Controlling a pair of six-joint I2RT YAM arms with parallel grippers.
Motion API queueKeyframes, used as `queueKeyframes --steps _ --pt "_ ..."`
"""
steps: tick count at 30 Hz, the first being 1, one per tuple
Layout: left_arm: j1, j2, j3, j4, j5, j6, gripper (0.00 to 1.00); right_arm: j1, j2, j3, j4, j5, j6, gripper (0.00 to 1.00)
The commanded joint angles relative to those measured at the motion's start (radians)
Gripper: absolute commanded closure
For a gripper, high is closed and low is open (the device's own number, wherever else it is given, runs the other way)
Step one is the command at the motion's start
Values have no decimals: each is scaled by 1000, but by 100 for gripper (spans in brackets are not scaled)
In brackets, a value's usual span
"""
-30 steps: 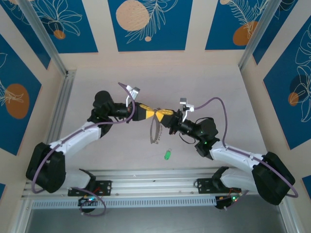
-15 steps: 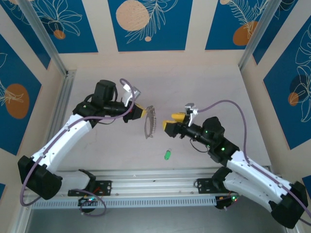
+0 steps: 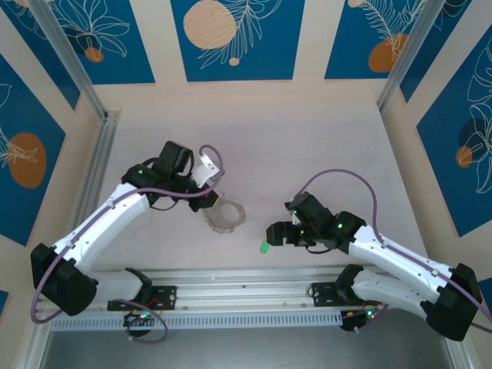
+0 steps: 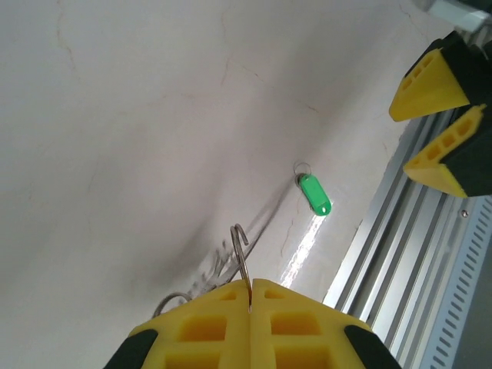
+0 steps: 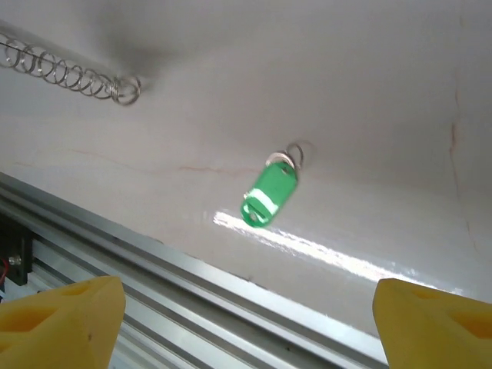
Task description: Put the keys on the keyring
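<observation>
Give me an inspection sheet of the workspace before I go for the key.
Surface: pale table, faint hairline marks, glare near the rail.
Job's things: green key lying flat on the table, not on the ring; keyring gripped at one edge.
Clutter: nothing seen.
Grippers: left gripper, jaws shut on the keyring wire; right gripper, jaws wide open, close to the key.
Cables: purple cable arcs off each arm; no snag seen.
Surroundings: aluminium rail at the near edge; blue patterned panels around.
</observation>
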Motion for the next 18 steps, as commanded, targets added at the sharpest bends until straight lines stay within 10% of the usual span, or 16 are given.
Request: queueKeyframes --steps 1,18 --pt "-9 -47 -31 29 43 13 100 7 24 -40 13 -32 58 17" --pt "-7 -95 -109 103 39 -5 100 38 473 64 295 -34 30 34"
